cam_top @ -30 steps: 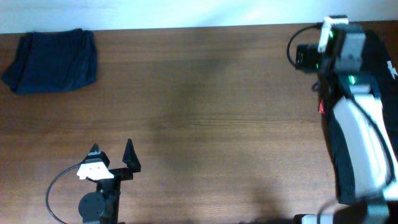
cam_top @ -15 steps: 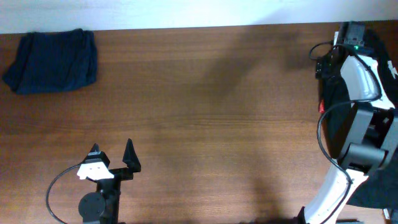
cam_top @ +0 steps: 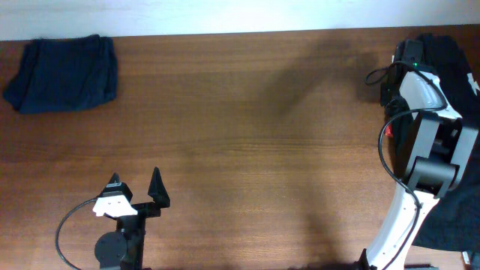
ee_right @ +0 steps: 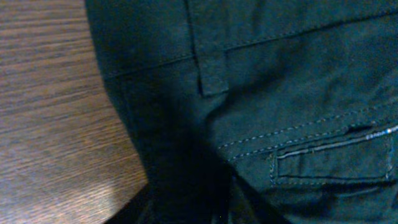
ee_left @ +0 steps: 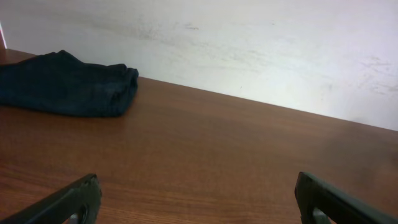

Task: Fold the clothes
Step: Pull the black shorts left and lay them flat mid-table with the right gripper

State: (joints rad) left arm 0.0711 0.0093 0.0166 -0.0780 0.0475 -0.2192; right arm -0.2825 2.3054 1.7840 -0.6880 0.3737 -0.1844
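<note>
A bundled navy garment (cam_top: 64,73) lies on the wooden surface (cam_top: 247,135), well ahead of the left hand (cam_top: 135,180) and off to its left. That hand is raised with its fingers spread apart, gripping nothing. Far to its right, the right hand (cam_top: 406,58) hangs close over a heap of black clothes (cam_top: 459,75), a belt loop (ee_right: 210,68) and stitched pocket (ee_right: 329,158) filling its wrist view. Its fingers are partly apart and closing. A red piece (cam_top: 388,129) shows just beside the right arm (cam_top: 424,97).
</note>
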